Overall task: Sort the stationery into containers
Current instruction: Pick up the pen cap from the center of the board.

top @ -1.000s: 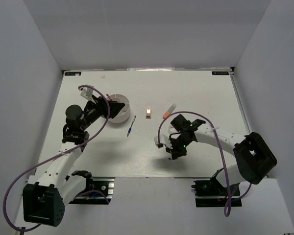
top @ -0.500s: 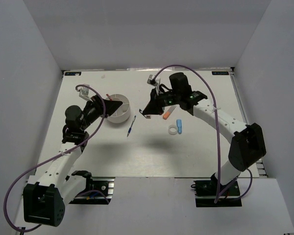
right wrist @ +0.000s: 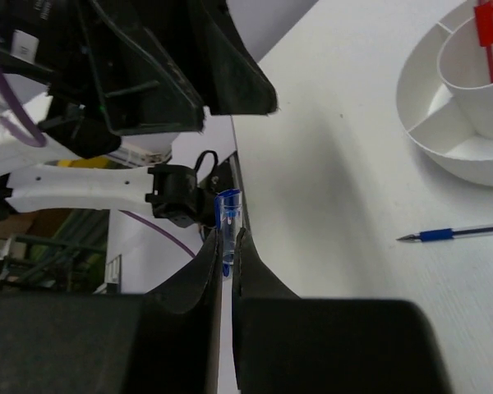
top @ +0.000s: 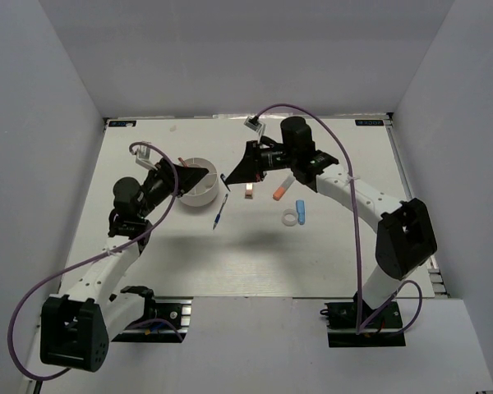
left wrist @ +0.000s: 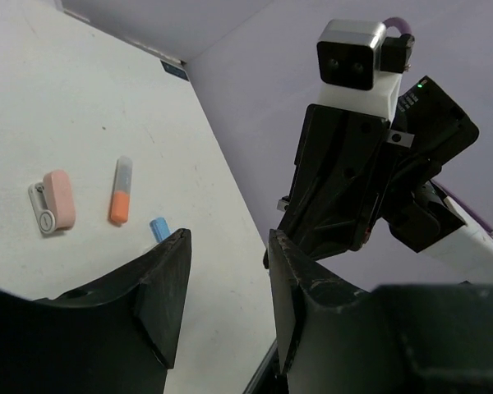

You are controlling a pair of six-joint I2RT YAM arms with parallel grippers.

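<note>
White tabletop held the divided tub toward its far-left corner, red pen in its hub. Beside it toward the right edge, the right gripper pinched a blue pen; the left gripper hovered over the tub, jaws apart.

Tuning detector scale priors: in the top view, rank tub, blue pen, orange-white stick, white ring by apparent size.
1. white tub
2. blue pen
3. orange-white stick
4. white ring

Left claw parted; right claw pinched tight.
</note>
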